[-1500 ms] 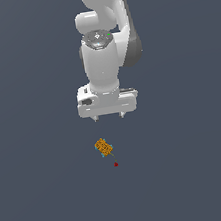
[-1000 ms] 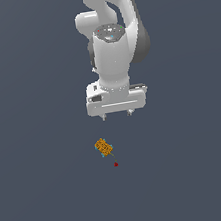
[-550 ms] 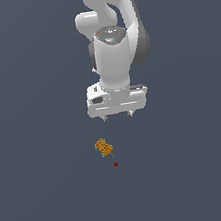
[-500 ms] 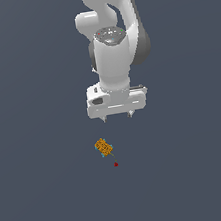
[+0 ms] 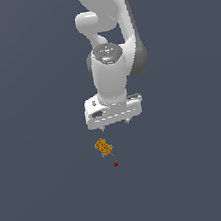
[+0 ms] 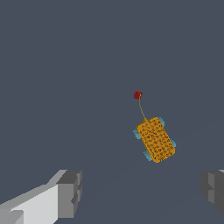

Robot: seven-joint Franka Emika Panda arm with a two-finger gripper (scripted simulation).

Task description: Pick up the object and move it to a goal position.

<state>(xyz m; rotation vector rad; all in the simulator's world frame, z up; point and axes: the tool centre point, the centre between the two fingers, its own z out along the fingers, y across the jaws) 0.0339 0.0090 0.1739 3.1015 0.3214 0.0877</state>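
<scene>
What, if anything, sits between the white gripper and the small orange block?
Nothing visible. The white gripper hangs apart from the small orange-yellow patterned block, with only bare grey background between. The tiny red dot lies beyond the block, not between them.

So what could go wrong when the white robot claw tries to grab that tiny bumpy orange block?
The tiny bumpy orange block lies askew below the white gripper's open fingers, so they might pinch its corners and spin it away. A thin line seems to link it to the small red dot, which could tug.
</scene>
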